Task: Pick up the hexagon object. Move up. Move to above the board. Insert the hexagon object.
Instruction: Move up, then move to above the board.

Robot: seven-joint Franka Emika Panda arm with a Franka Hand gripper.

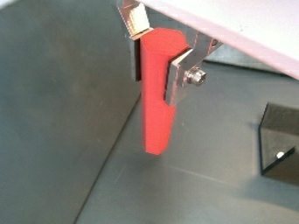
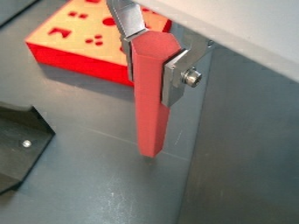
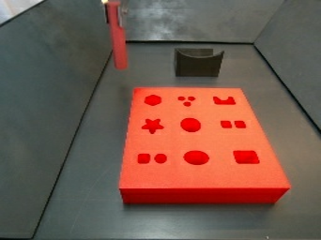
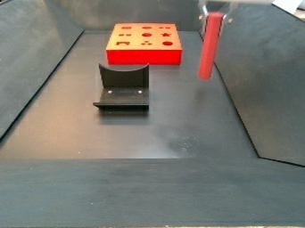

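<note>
My gripper (image 1: 158,54) is shut on the top of the hexagon object (image 1: 156,101), a slim red-pink six-sided peg that hangs upright, its lower end off the dark floor. The same grip shows in a wrist view, gripper (image 2: 152,52) on the peg (image 2: 152,105). In a side view the peg (image 3: 119,39) hangs at the far left, beyond and left of the board (image 3: 194,141), a flat bright red slab with shaped cutouts. In a side view the peg (image 4: 209,46) hangs right of the board (image 4: 145,43). The board's corner shows in a wrist view (image 2: 70,35).
The dark fixture (image 3: 197,62) stands behind the board, and shows between the board and the camera in a side view (image 4: 123,85). It also shows in both wrist views (image 1: 281,144) (image 2: 17,140). Grey walls enclose the dark floor on all sides.
</note>
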